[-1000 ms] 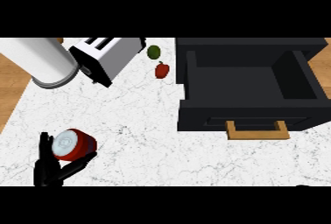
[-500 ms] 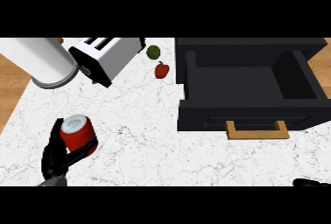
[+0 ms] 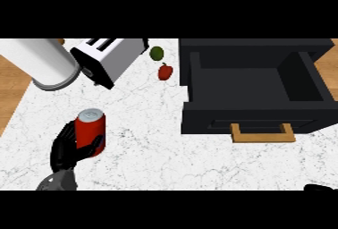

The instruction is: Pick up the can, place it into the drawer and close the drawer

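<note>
We start w/ the white marbled counter top, then the black open drawer box with a wooden handle at upper right, its cavity bare as far as we see. The big white cylinder, prob. a paper-towel roll, sits upper left, w/ the white-and-black toaster just beside it. Smaller bits: a red pepper and a green round fruit between toaster and drawer.

What changed: the red metal can with a silver top lay tipped a sec ago near the lower-left edge; now it's upright, lifted and carried up and a bit rightward vs. half a sec ago. Our left hand has fingers curled round it from the left and below, so pickup looks done.

We judge the carry phase has begun; the can is well apart from the drawer, so a long rightward move is left, then release, then pushing the handle in.

Right hand: only a dark sliver at the lower-right edge; can't tell its fingers.
</note>
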Robot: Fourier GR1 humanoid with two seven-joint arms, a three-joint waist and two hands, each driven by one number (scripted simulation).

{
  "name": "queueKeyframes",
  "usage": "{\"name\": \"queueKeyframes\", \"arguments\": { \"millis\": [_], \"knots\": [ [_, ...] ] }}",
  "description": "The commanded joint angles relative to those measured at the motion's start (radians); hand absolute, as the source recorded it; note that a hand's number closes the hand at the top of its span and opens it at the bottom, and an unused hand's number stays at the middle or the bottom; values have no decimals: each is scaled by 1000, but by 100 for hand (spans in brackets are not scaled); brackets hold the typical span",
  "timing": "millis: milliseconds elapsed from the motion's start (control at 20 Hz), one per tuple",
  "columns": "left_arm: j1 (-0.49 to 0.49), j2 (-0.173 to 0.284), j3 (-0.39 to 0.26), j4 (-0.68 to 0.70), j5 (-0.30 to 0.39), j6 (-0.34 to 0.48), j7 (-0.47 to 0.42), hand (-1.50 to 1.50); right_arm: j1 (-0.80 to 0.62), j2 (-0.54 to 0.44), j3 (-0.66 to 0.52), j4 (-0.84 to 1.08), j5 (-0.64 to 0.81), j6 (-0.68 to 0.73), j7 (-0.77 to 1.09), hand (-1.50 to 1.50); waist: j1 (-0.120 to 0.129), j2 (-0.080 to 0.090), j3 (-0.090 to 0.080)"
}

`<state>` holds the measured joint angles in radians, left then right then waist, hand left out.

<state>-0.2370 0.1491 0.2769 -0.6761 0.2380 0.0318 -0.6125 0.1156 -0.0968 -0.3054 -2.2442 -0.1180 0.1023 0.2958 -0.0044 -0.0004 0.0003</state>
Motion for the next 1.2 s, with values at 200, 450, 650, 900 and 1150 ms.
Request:
{"name": "queueKeyframes", "arguments": {
  "millis": [200, 450, 650, 900, 1150],
  "knots": [
    [-162, -46, -73, 43, -40, -19, 20, 150, 27, 47, 43, -31, 39, -11, -4, -150, -11, 2, -1],
    [-298, -89, -109, 145, -76, -40, 12, 150, -13, 25, 9, -3, 21, -16, -5, -150, -12, 3, -1],
    [-360, -115, -108, 202, -81, -42, -13, 150, 1, 10, -27, 27, 20, 4, -57, -150, -10, 3, -1],
    [-445, -147, -207, 19, -85, 46, 200, 150, -6, 16, 8, -38, 37, -13, 13, -150, -3, -3, 0],
    [-474, -148, -258, -141, -101, 89, 368, 150, -1, -14, -51, -4, 0, 10, -11, -150, 3, -4, 0]
  ]
}}
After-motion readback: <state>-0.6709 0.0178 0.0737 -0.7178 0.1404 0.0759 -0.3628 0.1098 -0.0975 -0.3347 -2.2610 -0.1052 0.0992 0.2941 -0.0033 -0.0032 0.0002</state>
